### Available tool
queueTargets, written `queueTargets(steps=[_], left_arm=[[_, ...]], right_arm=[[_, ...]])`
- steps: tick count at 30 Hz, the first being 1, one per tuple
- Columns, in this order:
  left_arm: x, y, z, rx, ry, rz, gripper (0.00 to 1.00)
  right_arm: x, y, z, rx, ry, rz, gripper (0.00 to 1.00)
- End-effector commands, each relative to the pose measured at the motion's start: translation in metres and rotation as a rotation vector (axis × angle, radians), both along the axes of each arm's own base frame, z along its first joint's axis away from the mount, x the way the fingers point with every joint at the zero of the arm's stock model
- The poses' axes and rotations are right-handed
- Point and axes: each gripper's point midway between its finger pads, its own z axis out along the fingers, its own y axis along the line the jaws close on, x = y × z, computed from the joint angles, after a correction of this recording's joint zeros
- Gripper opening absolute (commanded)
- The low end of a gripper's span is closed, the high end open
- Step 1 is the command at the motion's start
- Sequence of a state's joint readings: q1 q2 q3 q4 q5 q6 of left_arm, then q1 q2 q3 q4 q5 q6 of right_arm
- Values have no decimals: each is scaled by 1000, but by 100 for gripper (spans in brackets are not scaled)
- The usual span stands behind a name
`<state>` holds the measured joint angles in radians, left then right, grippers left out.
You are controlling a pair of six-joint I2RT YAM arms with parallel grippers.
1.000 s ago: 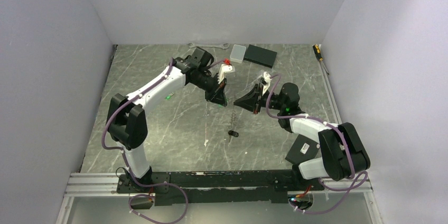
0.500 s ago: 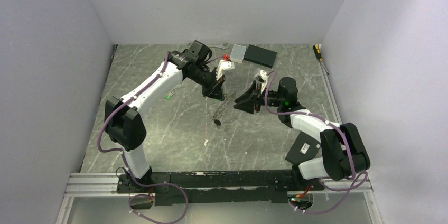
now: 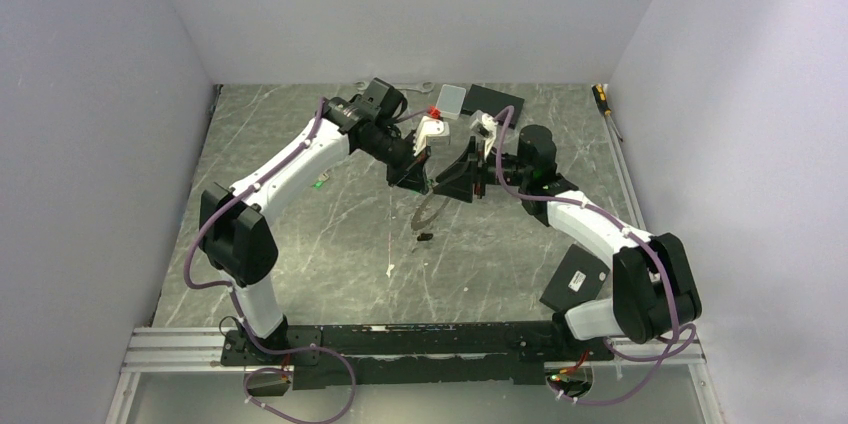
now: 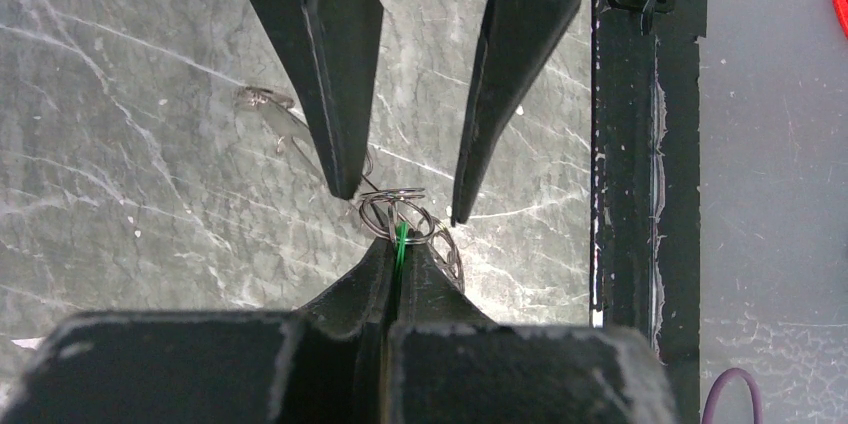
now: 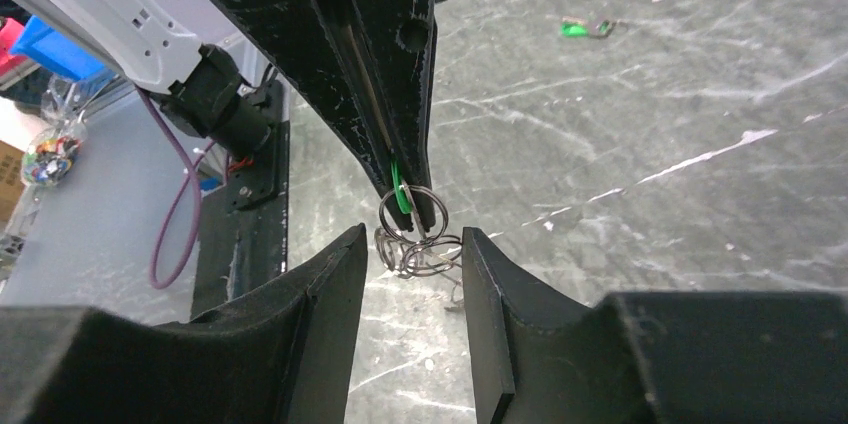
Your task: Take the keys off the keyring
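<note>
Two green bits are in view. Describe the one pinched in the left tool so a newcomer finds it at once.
Above the middle of the marble table, the left tool is shut on the green key: a thin green sliver with the silver keyring hanging from it. The other green piece lies loose on the table, right beside another small piece.

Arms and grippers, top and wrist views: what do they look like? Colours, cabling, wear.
The left arm and right arm both have white link shells and bulky black joint housings. A purple cable loops along the outside of each, with white brackets at the wrists. The left gripper and right gripper have matte black wedge-shaped fingers tapering to narrow tips, with pale scuffs.
</note>
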<state>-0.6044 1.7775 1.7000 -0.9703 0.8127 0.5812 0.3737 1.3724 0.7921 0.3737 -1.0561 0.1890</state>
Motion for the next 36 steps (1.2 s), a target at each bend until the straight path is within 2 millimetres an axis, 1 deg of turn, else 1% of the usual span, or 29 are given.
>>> queueTargets(steps=[1,5,7,9,13,15,16,23,27,30,36], left_arm=[[-1,-7,28,-61,-47,-11,0],[-2,-7,30,-65,-46,-13,0],[-2,-6,30,-66,-49,-11,0],[-2,-6,30,-63,-49,-11,0],[-2,-7,32,-68,-45,-11,0],[-1,-6,31,-66,-45,-6,0],[1,-5,31,-66,-43,0,0],[17,7,29,-92,3,58,0],[27,14,20,-82,13,85,0],[29,18,12,-68,25,93,0],[27,17,2,-69,57,89,0]], right_arm=[[0,6,15,-11,-1,-27,43],[2,7,7,-27,12,-45,41],[1,7,5,-26,12,-41,38],[0,7,4,-23,5,-36,29],[-3,7,4,-21,-18,-12,9],[-6,6,5,-16,-32,2,1],[-7,6,5,-15,-37,7,0],[-16,4,18,6,-52,51,0],[-19,4,19,13,-56,66,0],[-19,3,22,19,-66,66,0],[-15,0,30,51,-79,55,0]])
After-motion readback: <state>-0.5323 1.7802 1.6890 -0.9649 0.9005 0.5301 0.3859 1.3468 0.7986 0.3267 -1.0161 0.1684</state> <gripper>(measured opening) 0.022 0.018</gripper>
